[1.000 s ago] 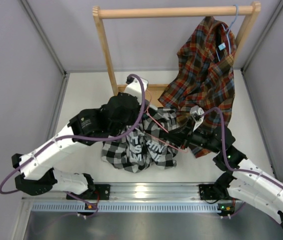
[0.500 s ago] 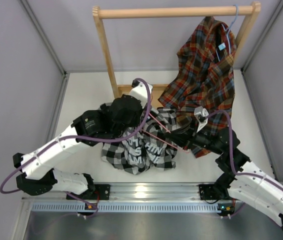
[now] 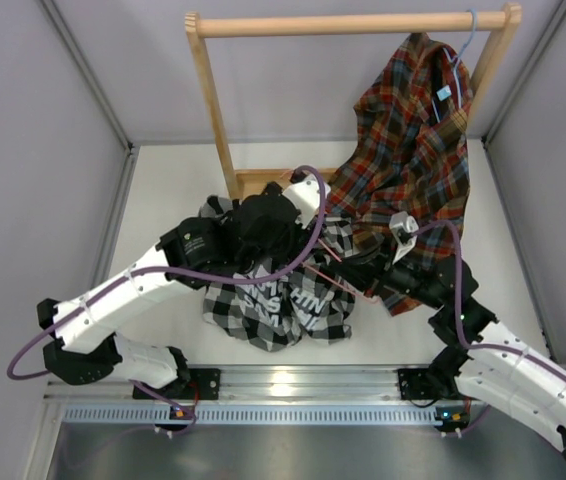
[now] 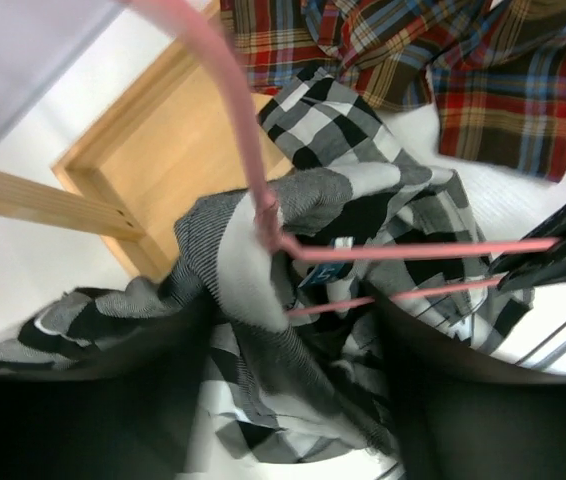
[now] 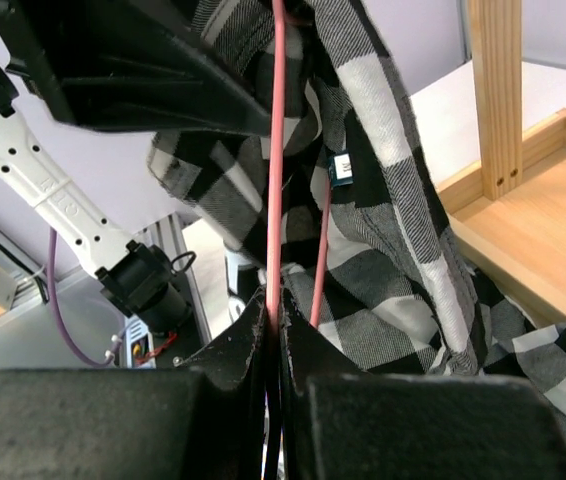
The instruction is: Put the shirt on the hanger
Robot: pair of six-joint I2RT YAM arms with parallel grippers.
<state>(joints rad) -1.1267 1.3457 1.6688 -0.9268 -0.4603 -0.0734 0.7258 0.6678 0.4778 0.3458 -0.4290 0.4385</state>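
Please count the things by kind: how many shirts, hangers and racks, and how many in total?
Shirts: 2 (checked shirt, plaid shirt)
Hangers: 2 (pink hanger, blue hanger)
Racks: 1 (rack)
Total: 5

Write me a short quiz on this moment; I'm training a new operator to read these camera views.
1. What is printed on the checked shirt?
2. True or false: the right gripper is shut on the pink wire of the hanger.
3. What hangs on the wooden rack? A the red plaid shirt; B the checked shirt; C nothing.
Key: 1 white lettering; 2 true; 3 A.
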